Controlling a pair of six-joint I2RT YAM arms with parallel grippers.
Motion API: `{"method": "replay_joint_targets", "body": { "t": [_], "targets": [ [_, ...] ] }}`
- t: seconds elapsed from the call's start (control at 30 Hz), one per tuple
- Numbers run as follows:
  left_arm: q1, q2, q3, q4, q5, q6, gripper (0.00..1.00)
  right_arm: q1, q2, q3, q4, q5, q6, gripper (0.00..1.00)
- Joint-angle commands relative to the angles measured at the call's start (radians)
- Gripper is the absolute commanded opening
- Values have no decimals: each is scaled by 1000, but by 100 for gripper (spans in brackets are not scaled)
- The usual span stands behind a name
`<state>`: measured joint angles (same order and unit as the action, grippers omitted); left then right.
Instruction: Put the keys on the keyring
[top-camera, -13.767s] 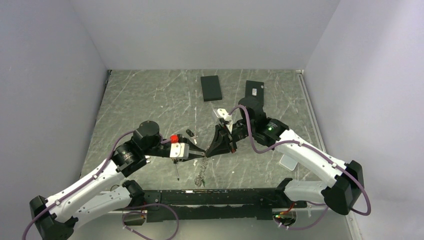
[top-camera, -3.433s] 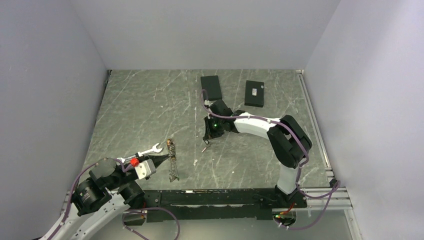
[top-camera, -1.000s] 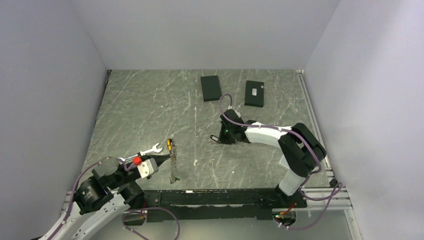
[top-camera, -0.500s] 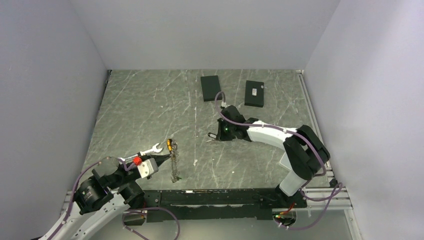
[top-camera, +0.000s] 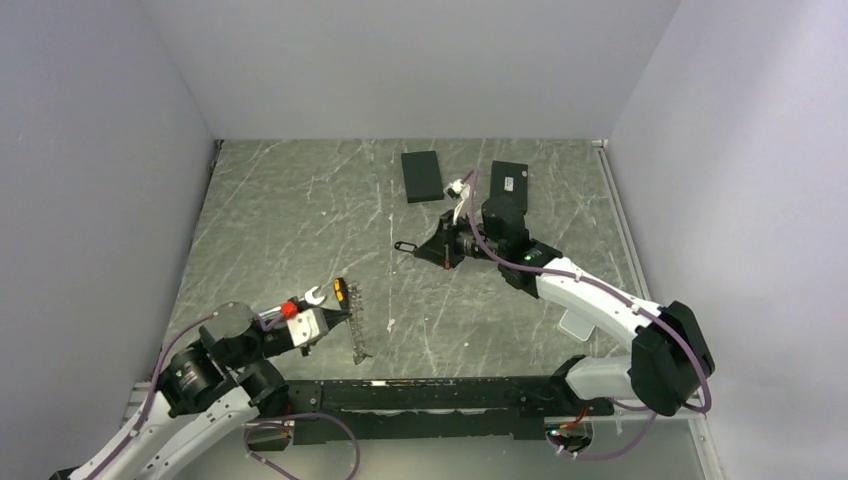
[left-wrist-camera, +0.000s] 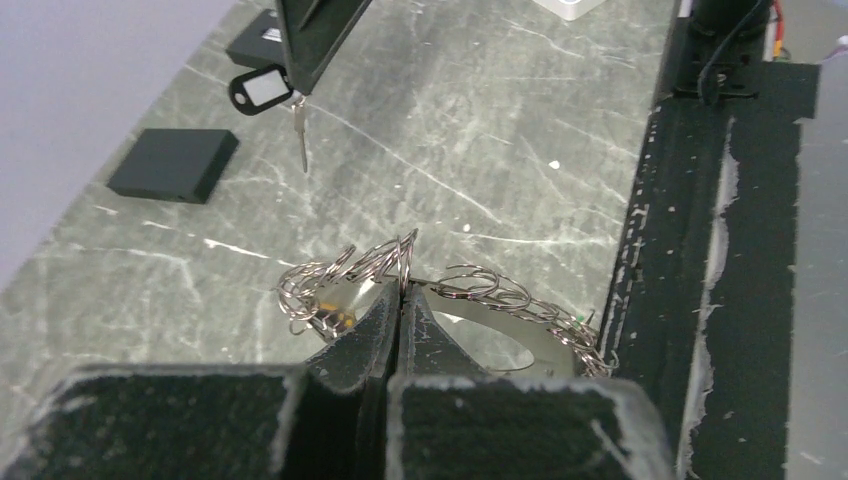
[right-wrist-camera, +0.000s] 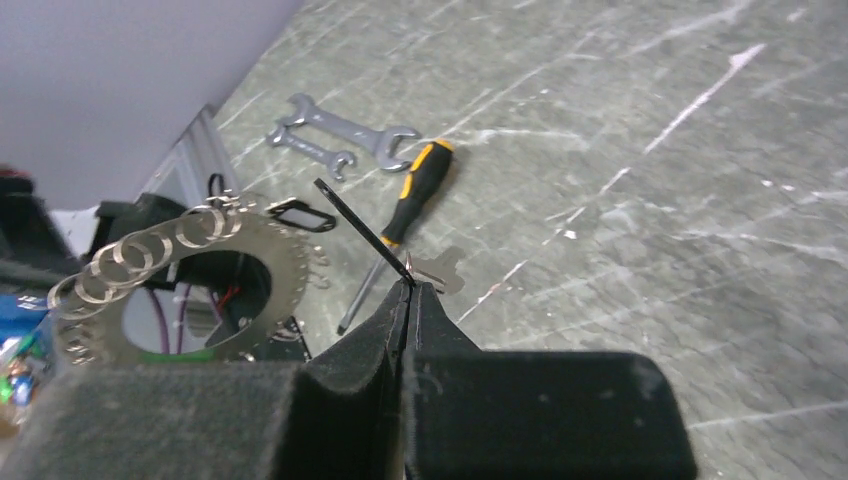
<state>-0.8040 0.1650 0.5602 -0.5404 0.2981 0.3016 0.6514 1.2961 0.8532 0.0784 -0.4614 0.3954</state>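
Note:
The keyring (top-camera: 357, 330) is a flat grey toothed ring plate with several thin wire loops round its rim. My left gripper (top-camera: 340, 318) is shut on one wire loop and holds the keyring well above the table near the front edge; the left wrist view shows the closed jaws on the loop (left-wrist-camera: 402, 290) and the plate (left-wrist-camera: 455, 312) beyond. My right gripper (top-camera: 437, 250) is shut on a small silver key with a black tag (top-camera: 403, 246), raised over mid-table. The tag (left-wrist-camera: 262, 90) and key hang from it. The right wrist view shows the key (right-wrist-camera: 440, 268) and keyring (right-wrist-camera: 285, 285).
Two silver wrenches (right-wrist-camera: 340, 135) and a yellow-and-black screwdriver (right-wrist-camera: 400, 215) lie left of the keyring. Another black tag (right-wrist-camera: 300, 213) lies near them. Two black boxes (top-camera: 422, 175) (top-camera: 510, 186) sit at the back. A black rail (top-camera: 440, 395) runs along the front edge.
My right gripper has lifted off the table with the tagged key and moved up and left. My left gripper has shifted slightly right, carrying the keyring.

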Motion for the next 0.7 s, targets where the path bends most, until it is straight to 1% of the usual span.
{"method": "replay_joint_targets", "body": {
  "t": [0.0, 0.1, 0.2, 0.37, 0.43, 0.67],
  "targets": [
    [5, 110, 39, 148, 93, -101, 0, -7, -59, -57, 197, -185, 26, 0],
    [5, 211, 57, 224, 130, -167, 0, -7, -85, -82, 287, -242, 59, 0],
    [5, 309, 48, 337, 170, -234, 0, -7, -112, -110, 362, -268, 85, 0],
    [3, 391, 2, 527, 209, -295, 0, -6, -144, -138, 438, -317, 108, 0],
    [3, 413, -7, 577, 217, -295, 0, -6, -156, -149, 450, -334, 110, 0],
    [0, 451, -18, 627, 224, -295, 0, 7, -208, -151, 383, -364, 57, 0]
  ]
}}
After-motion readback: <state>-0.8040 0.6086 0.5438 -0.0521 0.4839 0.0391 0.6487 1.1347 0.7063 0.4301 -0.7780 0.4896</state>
